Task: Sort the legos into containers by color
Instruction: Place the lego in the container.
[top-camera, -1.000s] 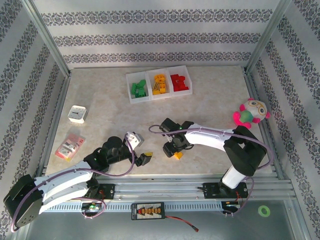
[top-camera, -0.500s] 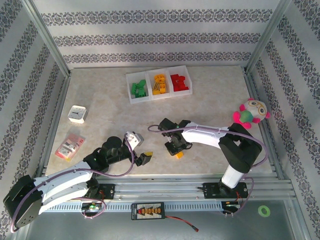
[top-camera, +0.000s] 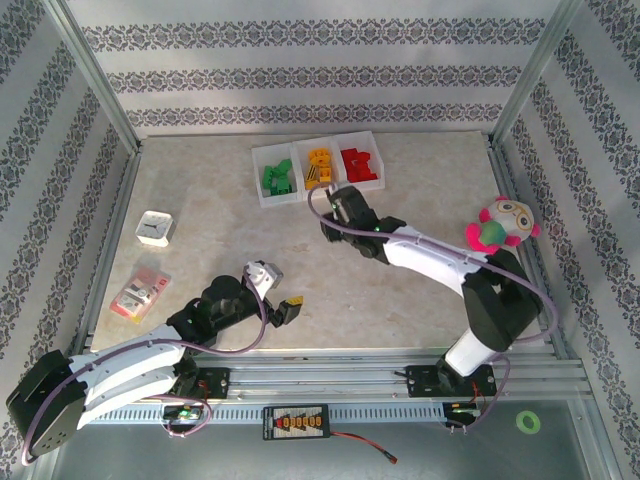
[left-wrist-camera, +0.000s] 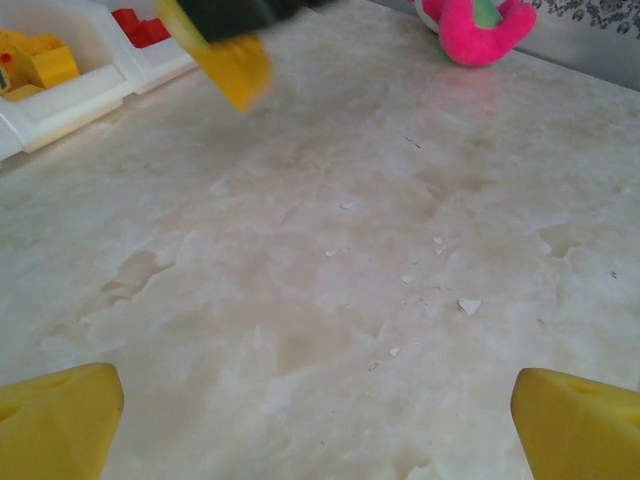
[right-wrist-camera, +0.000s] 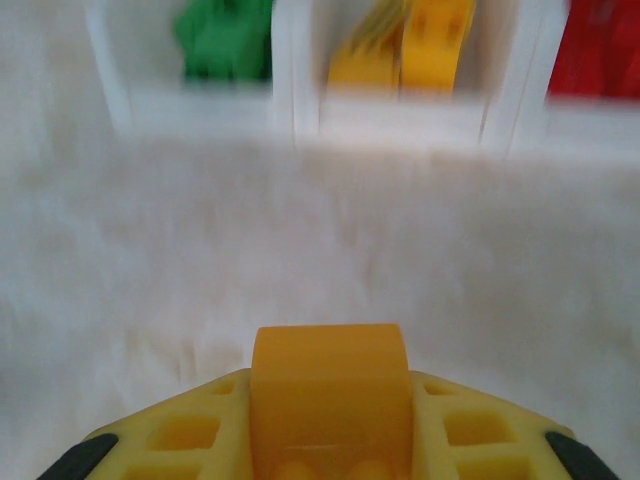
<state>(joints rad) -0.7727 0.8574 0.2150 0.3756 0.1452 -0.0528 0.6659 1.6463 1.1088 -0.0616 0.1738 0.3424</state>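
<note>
The containers (top-camera: 262, 192) stand at the back of the table in the top view, with green legos (top-camera: 277, 178), yellow-orange legos (top-camera: 319, 165) and red legos (top-camera: 358, 163) in separate bins. My right gripper (top-camera: 335, 200) hovers just in front of the middle bin, shut on a yellow-orange brick (right-wrist-camera: 330, 385). In the right wrist view the gripper (right-wrist-camera: 330, 400) faces the bin wall (right-wrist-camera: 400, 115). My left gripper (top-camera: 285, 308) rests open near the table's front. Its yellow fingertips (left-wrist-camera: 55, 420) stand wide apart over bare table. The held brick (left-wrist-camera: 232, 65) also shows in the left wrist view.
A pink-and-green plush toy (top-camera: 497, 225) sits at the right edge. A small white square box (top-camera: 155, 228) and a pink packet (top-camera: 140, 292) lie at the left. Metal frame rails border the table on all sides.
My right gripper shut on the yellow-orange brick near the table's front, then lifted and carried it back toward the containers. The left arm shifted only slightly.
</note>
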